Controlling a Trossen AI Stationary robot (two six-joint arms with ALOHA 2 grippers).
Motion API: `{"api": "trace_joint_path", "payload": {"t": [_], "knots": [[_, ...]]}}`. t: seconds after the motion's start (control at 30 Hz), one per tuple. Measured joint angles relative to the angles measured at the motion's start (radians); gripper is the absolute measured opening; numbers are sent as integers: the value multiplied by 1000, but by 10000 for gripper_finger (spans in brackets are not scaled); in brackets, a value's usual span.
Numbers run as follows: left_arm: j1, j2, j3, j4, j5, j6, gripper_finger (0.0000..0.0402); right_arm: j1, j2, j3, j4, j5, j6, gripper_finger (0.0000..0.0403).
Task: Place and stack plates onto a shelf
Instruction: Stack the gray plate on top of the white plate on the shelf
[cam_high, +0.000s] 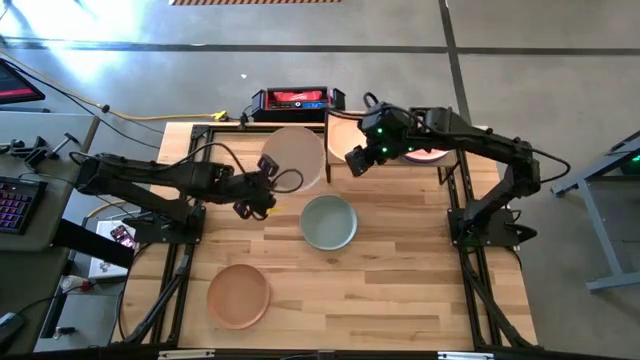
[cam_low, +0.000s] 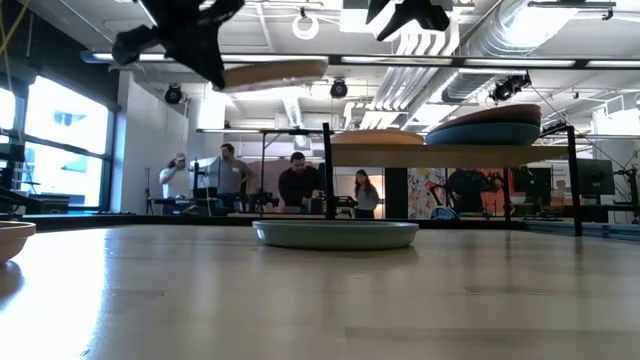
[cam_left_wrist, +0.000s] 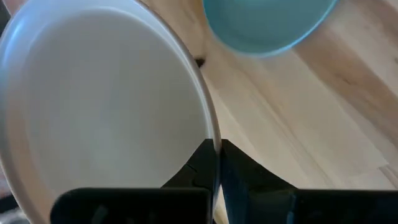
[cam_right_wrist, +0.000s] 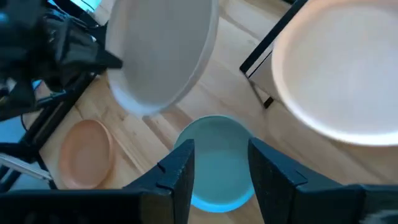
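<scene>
Left gripper (cam_high: 262, 192) pinching the rim of a beige plate (cam_high: 294, 157) held in the air by the shelf (cam_low: 430, 156), right gripper (cam_high: 356, 160) part open and empty just beside it, sage plate (cam_high: 328, 222) mid-table, peach plate (cam_high: 238, 295) nearer the front, 2 plates stacked on the shelf

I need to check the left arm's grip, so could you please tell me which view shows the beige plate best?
The left wrist view: the beige plate fills it, rim pinched in the left tool. The high view shows it whole but small, beside the shelf. The low view shows it edge-on; the right wrist view shows it tilted.
</scene>
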Motion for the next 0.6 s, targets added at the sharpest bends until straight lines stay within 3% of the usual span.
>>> {"api": "trace_joint_path", "payload": {"t": [0.27,0.6], "knots": [[-91,9,21,-1,2,68,1,71,72,0,49,4,62,128],[-147,64,21,-55,-26,37,1,99,126,0,84,103,137,128]]}}
